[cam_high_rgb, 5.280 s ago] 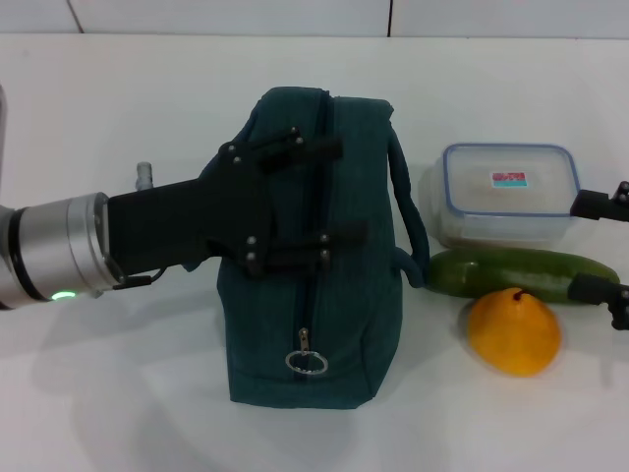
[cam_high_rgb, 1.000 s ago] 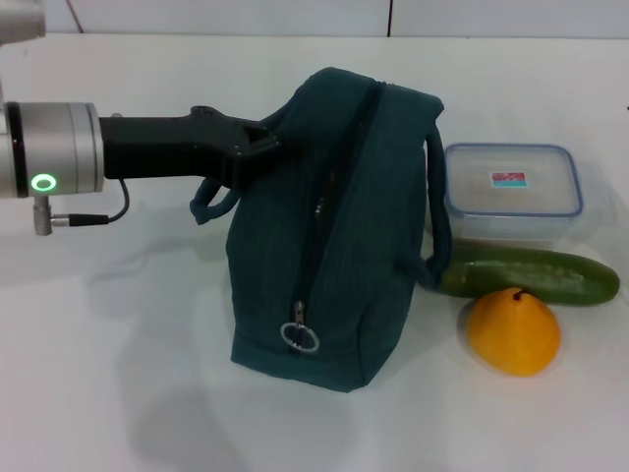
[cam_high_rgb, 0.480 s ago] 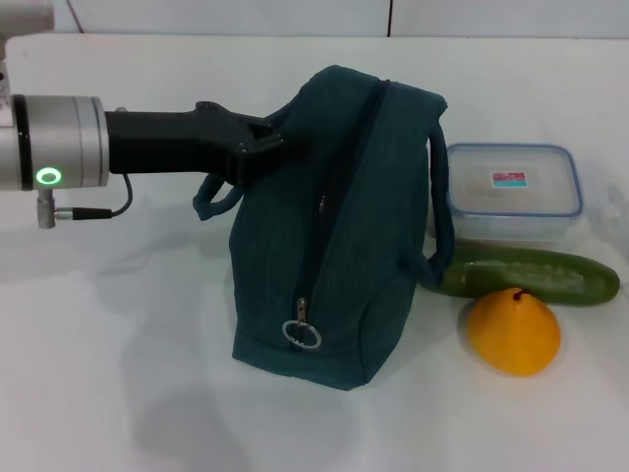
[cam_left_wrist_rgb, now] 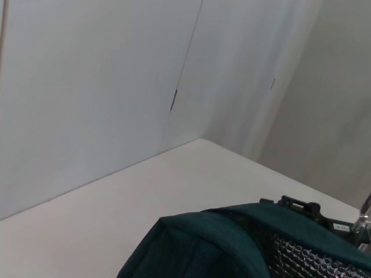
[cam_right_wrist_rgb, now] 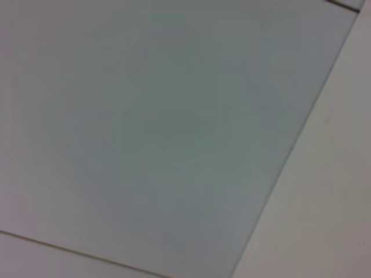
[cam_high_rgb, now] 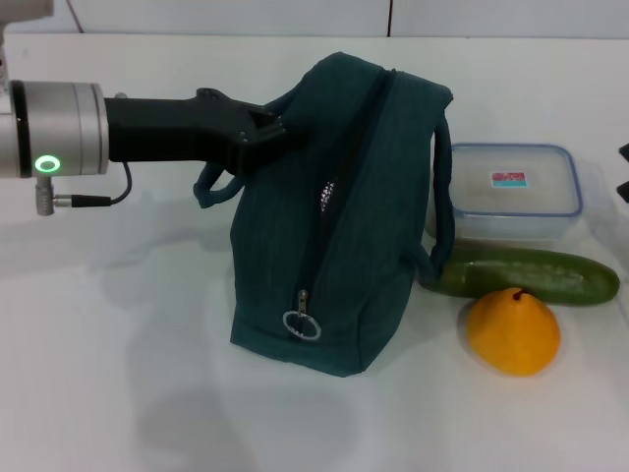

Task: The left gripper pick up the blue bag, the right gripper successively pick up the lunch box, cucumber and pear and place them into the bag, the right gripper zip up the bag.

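Note:
The blue bag [cam_high_rgb: 344, 226], dark teal cloth, stands tilted on the white table with its top leaning right. My left gripper [cam_high_rgb: 267, 133], black with a silver wrist and green light, is shut on the bag's upper left edge by a handle loop. The zipper's ring pull [cam_high_rgb: 302, 324] hangs low on the front. In the left wrist view the bag [cam_left_wrist_rgb: 203, 243] shows silvery lining at its mouth. To the right lie the lunch box [cam_high_rgb: 511, 192], the cucumber [cam_high_rgb: 531, 275] and the pear [cam_high_rgb: 513, 331]. Only slivers of my right gripper [cam_high_rgb: 624, 169] show at the right edge.
The white table [cam_high_rgb: 118, 374] ends at a white wall along the far side. The bag's right handle [cam_high_rgb: 444, 197] hangs close to the lunch box and touches the cucumber's end.
My left gripper has come down a little, pulling the bag's top over to the right. Only black slivers of the right gripper still show at the right edge.

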`<state>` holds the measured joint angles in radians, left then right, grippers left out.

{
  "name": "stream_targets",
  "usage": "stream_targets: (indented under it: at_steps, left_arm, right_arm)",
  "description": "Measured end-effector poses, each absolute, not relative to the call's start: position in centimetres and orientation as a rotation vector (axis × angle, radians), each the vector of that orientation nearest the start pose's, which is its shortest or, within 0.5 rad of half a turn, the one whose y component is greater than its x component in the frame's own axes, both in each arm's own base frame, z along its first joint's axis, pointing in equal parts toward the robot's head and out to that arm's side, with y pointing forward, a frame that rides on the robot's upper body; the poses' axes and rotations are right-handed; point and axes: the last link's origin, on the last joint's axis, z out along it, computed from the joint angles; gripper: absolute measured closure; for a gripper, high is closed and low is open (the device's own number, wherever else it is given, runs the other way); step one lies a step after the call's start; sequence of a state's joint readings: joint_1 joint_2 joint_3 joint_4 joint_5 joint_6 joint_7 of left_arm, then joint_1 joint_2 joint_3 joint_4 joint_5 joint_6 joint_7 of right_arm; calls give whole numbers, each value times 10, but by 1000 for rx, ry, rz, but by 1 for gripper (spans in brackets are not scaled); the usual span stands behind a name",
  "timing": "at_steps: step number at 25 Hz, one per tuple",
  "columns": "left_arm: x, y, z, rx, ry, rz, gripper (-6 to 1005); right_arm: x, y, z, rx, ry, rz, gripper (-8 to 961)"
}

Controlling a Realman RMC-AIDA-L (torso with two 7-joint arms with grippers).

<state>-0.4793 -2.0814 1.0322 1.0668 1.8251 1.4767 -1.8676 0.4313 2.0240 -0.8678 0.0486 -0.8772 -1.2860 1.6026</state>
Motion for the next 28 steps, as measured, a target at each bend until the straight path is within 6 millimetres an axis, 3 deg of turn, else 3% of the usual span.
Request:
stream_targets:
  at_steps: [12, 28]
  left_arm:
    - [-189, 352, 22, -2750, -691, -677, 953]
    - [-190, 351, 22, -2753, -672, -673, 952]
  right_arm:
    - [333, 317, -30, -1406, 1882, 1423, 187]
    - [327, 324, -29, -1428, 1875, 1435, 199]
